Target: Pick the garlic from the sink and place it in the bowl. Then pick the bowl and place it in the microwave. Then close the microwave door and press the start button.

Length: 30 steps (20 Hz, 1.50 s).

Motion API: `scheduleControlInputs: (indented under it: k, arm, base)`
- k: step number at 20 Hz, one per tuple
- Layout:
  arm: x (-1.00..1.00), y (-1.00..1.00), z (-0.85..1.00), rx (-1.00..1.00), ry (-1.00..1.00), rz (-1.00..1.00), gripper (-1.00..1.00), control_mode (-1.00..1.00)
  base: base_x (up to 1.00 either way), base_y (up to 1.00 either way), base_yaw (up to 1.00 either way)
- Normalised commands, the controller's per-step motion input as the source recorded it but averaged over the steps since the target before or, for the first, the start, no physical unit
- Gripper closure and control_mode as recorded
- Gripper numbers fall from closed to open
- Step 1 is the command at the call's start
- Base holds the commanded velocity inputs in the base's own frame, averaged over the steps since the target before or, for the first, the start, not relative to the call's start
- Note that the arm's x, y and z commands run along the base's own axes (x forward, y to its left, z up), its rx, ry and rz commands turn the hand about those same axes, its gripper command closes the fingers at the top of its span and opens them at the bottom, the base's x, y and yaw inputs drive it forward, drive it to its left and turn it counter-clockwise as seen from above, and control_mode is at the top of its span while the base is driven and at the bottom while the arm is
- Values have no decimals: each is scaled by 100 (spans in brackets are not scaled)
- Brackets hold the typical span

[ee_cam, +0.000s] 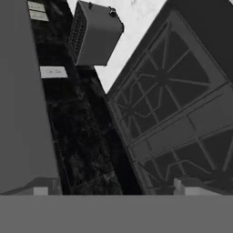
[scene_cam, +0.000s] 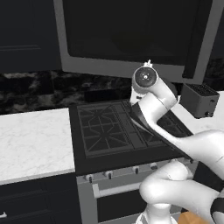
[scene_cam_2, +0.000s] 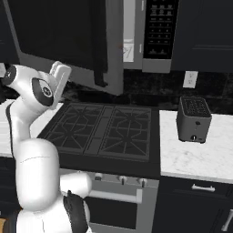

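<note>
Stove grates (ee_cam: 182,113) farther off; grey-framed microwave door (scene_cam_2: 68,36), nearest, hangs ajar left of my wide-open, empty gripper (ee_cam: 111,189).

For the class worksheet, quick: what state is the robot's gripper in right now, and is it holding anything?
Gripper: open, holding nothing; it looks along the stove toward the toaster.
</note>
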Motion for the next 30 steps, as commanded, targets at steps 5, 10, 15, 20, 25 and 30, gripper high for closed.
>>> scheduleControlInputs:
  k: [5,10,15,20,25,30]
  arm:
    - [100,-77,19,0,17,22,-100,-100]
    - [100,-52,46,0,6,23,-100,-100]
    - [92,-43,37,0,-1,22,-100,-100]
    - [31,-50,45,-3,-15,27,-100,-100]
    - [-90,-67,72,-1,-46,34,-100,-100]
    - [-74,-41,62,2,-24,8,-100,-100]
  base:
    - [0,0,0]
    - [0,0,0]
    - [0,0,0]
    - [0,0,0]
    - [0,0,0]
    - [0,0,0]
